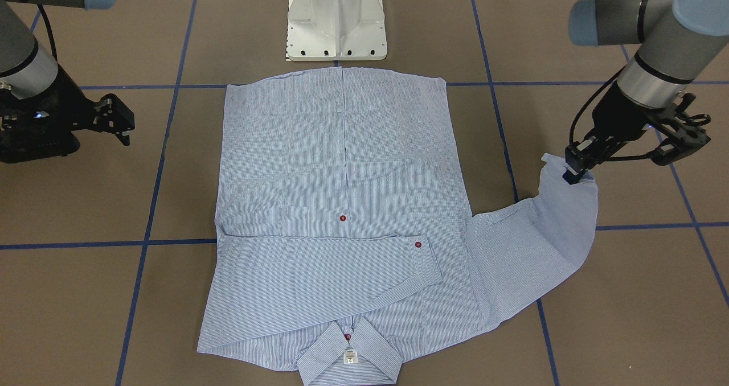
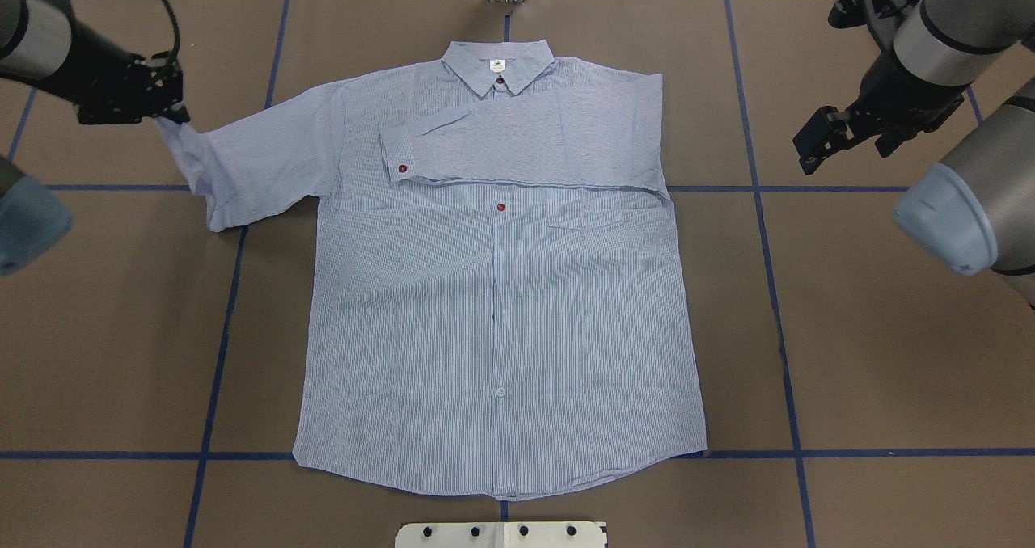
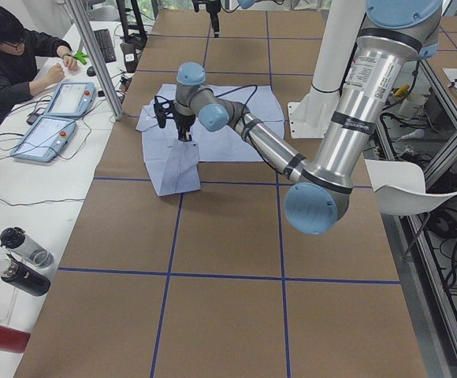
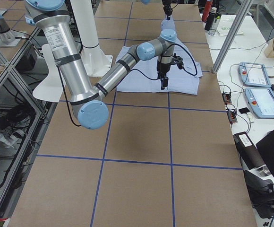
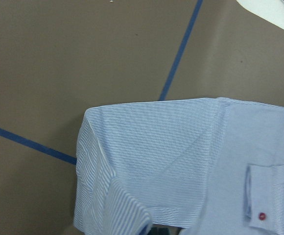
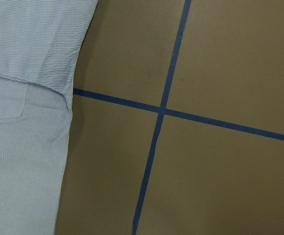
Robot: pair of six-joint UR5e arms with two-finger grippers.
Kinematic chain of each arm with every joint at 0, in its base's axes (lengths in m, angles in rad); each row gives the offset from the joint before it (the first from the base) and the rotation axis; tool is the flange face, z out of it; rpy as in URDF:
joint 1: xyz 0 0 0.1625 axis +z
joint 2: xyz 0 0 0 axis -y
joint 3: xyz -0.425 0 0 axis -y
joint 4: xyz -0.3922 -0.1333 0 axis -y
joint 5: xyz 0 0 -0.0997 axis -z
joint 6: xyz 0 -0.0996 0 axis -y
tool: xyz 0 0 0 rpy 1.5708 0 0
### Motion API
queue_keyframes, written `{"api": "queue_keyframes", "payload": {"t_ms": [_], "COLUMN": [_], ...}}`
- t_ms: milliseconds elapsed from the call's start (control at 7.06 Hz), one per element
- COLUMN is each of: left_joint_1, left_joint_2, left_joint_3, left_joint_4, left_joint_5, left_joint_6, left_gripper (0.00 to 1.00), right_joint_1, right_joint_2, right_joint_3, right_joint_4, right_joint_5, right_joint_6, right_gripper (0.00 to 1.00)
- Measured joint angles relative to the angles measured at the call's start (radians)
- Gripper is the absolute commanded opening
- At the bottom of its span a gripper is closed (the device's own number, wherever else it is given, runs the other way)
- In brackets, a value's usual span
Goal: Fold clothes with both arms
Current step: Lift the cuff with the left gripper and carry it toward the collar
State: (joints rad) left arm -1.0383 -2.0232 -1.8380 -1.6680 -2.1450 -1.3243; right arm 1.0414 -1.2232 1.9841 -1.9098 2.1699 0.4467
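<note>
Materials: thin matt cloth on a matt brown counter.
Shirt (image 2: 501, 305) fine-woven, lightly creased; counter (image 2: 889, 330) paper-like; arm tubes (image 3: 354, 110) satin metal.

The brown table (image 2: 889, 330) is marked into squares by blue tape lines (image 2: 808, 188). A striped shirt (image 2: 497, 314) lies on it front up, one sleeve folded across the chest. A white base (image 1: 336, 21) stands beside the hem.

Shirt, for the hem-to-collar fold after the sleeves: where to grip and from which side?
Grip the left hem corner and right hem corner, each gripper coming in from its own outer side. The shirt lies flat, and those corners lie free on the table, so a finger can likely slide under. First the left gripper, shut on the unfolded sleeve, must finish.
</note>
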Motion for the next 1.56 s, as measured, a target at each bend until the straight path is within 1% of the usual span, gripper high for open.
{"api": "queue_keyframes", "payload": {"t_ms": [142, 283, 567, 850, 992, 1134, 1417, 1559], "left_joint_1": [0.004, 0.008, 0.017, 0.026, 0.031, 0.037, 0.073, 0.093], "left_joint_2": [-0.097, -0.182, -0.360, -0.489, -0.536, -0.563, -0.577, -0.577], "left_joint_3": [0.032, 0.083, 0.235, 0.345, 0.387, 0.429, 0.526, 0.554], "left_joint_4": [0.068, 0.094, 0.104, 0.101, 0.084, 0.037, -0.122, -0.171], "left_joint_5": [-0.022, -0.040, -0.068, -0.098, -0.111, -0.128, -0.142, -0.142], "left_joint_6": [-0.029, -0.072, -0.153, -0.224, -0.264, -0.303, -0.347, -0.357], "left_gripper": [0.00, 0.00, 0.00, 0.00, 0.00, 0.00, 0.00, 0.00], "right_joint_1": [0.014, 0.024, 0.031, 0.033, 0.034, 0.036, 0.039, 0.040], "right_joint_2": [-0.023, -0.034, -0.039, -0.041, -0.042, -0.042, -0.042, -0.042], "right_joint_3": [-0.003, -0.004, -0.006, -0.007, -0.007, -0.007, -0.007, -0.007], "right_joint_4": [0.030, 0.043, 0.048, 0.049, 0.049, 0.049, 0.049, 0.049], "right_joint_5": [0.002, 0.003, 0.005, 0.007, 0.010, 0.016, 0.025, 0.027], "right_joint_6": [-0.006, -0.010, -0.016, -0.017, -0.016, -0.016, -0.016, -0.016], "right_gripper": [1.00, 1.00, 1.00, 1.00, 1.00, 1.00, 1.00, 1.00]}}
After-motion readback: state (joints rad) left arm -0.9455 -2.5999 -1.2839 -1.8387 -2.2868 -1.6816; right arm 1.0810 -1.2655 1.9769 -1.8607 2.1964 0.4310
